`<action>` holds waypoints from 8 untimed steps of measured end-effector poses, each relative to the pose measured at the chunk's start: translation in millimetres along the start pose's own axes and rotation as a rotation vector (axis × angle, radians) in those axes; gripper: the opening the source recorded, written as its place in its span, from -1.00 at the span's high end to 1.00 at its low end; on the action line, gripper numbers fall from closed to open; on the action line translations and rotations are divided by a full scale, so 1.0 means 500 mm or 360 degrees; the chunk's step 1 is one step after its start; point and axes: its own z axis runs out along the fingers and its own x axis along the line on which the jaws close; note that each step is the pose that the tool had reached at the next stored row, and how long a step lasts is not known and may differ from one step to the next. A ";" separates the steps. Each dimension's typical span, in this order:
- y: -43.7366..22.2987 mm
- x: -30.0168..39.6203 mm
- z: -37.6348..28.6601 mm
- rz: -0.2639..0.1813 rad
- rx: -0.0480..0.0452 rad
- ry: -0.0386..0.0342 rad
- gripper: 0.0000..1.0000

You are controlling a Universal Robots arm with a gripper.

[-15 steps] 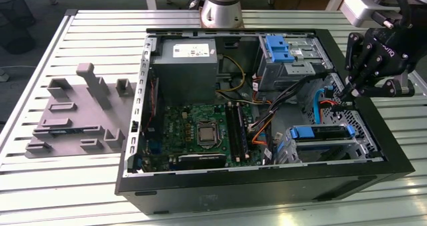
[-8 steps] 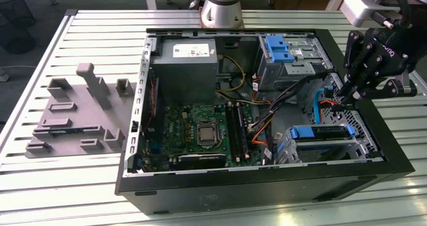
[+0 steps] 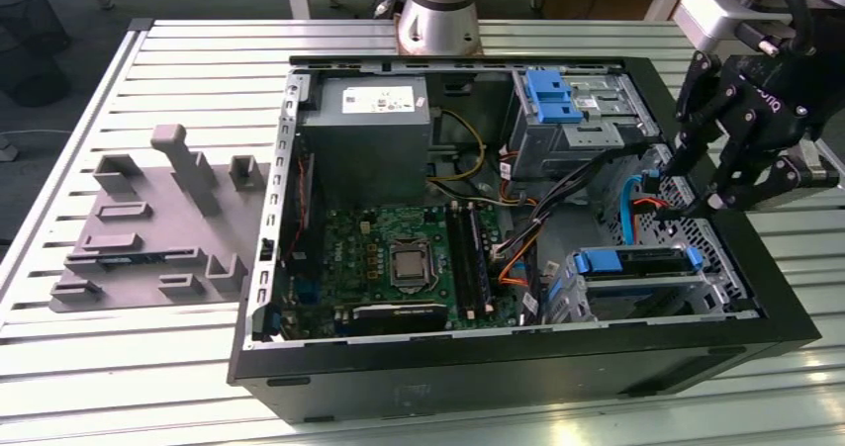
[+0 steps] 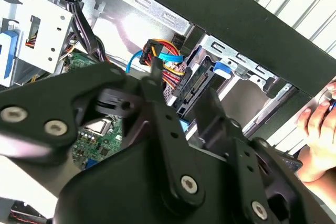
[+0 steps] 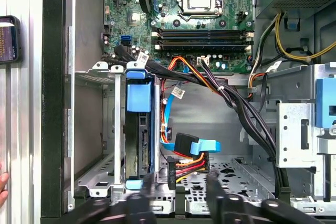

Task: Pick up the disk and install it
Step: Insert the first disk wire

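The disk [image 5: 139, 129] stands on edge in a metal bay [image 5: 97, 129] inside the open case [image 3: 779, 308], its blue carrier [image 3: 636, 261] capping it. In the exterior view the bay sits at the case's near corner on that view's right. In the first wrist view the disk's connector edge faces a bundle of red, yellow and orange wires [image 5: 189, 169] ending in a black plug with a blue tab [image 5: 197, 145]; the plug lies near the disk but apart from it. In the second wrist view the disk's connector edge [image 4: 197, 85] shows beside the same wires.

The claw [image 3: 696, 191] hangs above the case's edge on the exterior view's right, just above the bay, holding nothing. Its fingers [image 5: 215, 195] are apart, with the wires seen in the gap between them in the first wrist view.

Farther in lie the motherboard [image 3: 396, 258] and a grey box [image 3: 367, 130] with a white sticker. A second bay with a blue latch [image 3: 552, 98] sits at the far side. The case rests on a slatted bench [image 3: 158, 352], with a grey fixture [image 3: 158, 219] on the exterior view's left. A hand [image 4: 320, 135] shows at the edge of the second wrist view, outside the case.
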 end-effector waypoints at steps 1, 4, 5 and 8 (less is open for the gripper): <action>0.000 0.000 0.000 0.0000 0.0000 0.0000 -0.08; 0.000 0.000 0.000 0.0000 0.0000 0.0000 -0.32; 0.000 0.000 0.000 0.0000 0.0000 0.0000 -0.44; 0.000 0.000 0.000 0.0000 0.0000 0.0000 -0.67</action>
